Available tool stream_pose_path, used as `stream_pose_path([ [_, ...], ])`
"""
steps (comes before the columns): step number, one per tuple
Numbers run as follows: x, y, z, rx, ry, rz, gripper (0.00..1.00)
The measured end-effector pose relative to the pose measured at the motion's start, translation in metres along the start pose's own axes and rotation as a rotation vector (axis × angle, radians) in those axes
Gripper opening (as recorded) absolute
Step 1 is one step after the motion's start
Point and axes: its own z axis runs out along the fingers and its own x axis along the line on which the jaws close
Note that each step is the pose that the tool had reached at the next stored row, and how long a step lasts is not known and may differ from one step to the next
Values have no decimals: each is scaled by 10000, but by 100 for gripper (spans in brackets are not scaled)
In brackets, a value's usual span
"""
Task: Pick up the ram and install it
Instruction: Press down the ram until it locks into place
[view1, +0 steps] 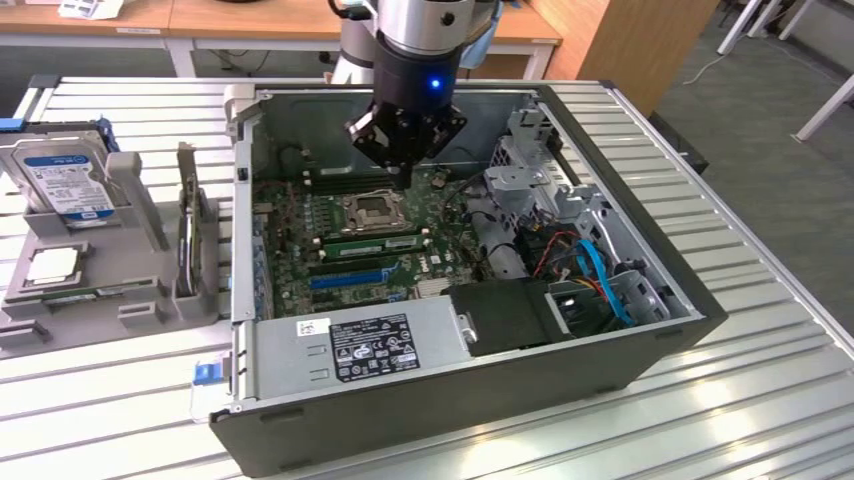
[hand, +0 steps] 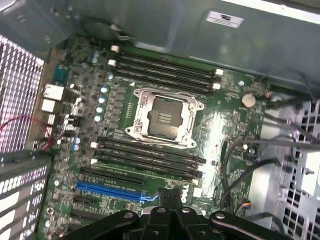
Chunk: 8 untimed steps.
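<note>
One closed, empty-looking gripper (view1: 404, 150) hovers inside an open computer case (view1: 667, 300) above the motherboard (hand: 220, 135), while a green ram (view1: 374, 243) sits slotted beside the CPU socket (hand: 162, 116); descending carelessly could strike the socket or cables.

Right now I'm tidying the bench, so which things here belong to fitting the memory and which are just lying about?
Job: end effector, shut, over the motherboard; green memory stick; black memory slots.
Lying about: hard drive; loose processor chip; power supply; blue cables.
</note>
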Motion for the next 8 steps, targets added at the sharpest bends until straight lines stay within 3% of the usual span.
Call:
stream_pose_path([
  [8, 0, 0, 3, 32, -50, 1018, 10],
])
